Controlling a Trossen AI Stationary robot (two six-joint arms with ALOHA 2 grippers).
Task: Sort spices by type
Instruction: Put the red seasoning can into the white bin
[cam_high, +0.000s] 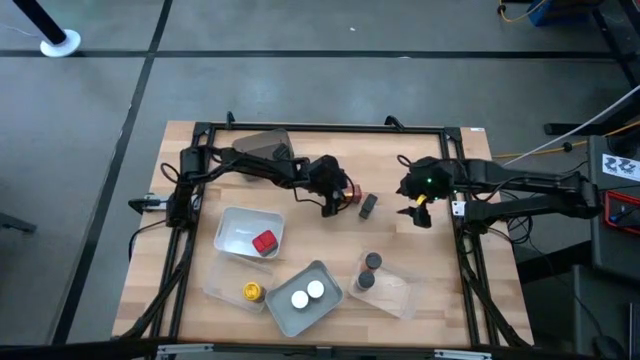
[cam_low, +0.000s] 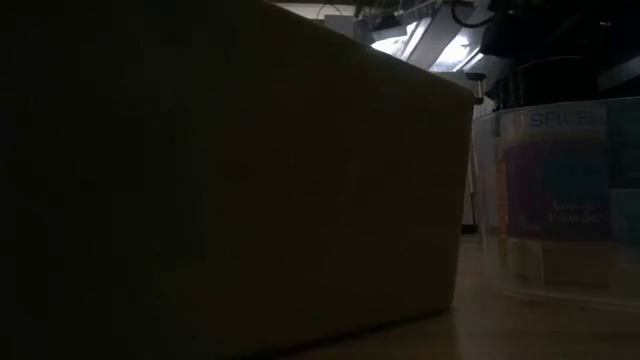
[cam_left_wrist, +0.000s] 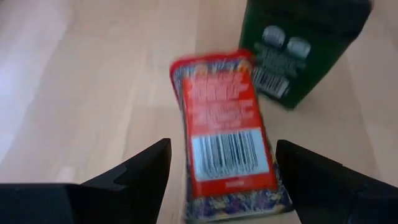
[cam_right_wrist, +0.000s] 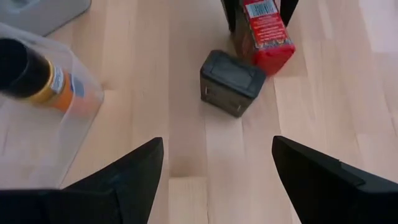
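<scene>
- Sorted so far, as we read the high view: one red box (cam_high: 264, 243) in the white tray (cam_high: 232, 226), one black box in the dark tray at back left, two white-lid jars (cam_high: 307, 294) in the grey tray (cam_high: 290, 316), two dark-lid jars (cam_high: 369, 270) in the clear tray (cam_high: 395, 295) at front right, and a yellow-lid jar (cam_high: 253, 291) in another clear tray (cam_high: 222, 288) at front left.
- Still loose mid-tabletop (cam_high: 300, 180): the second red box (cam_left_wrist: 227, 137) and a black box (cam_right_wrist: 231, 82), just beside each other, prob. not touching.
- Left claw (cam_high: 333, 198) is over the second red box. Wrist view shows its fingers (cam_left_wrist: 140, 171) spread wide, one either side of the box, no contact yet — open, nothing held.
- Right claw (cam_high: 418, 212) hangs near the tabletop's right side, a bit off from the black box, fingers (cam_right_wrist: 130, 174) apart, empty.
- Low view is mostly blocked by a dark tray wall; we can only just make out a spice label through clear plastic at its right, so no help there.
- Our take: well over half done. Left to do: red box → white tray w/ its twin, then place the black box. We see two black boxes; one is already in the dark tray.
</scene>
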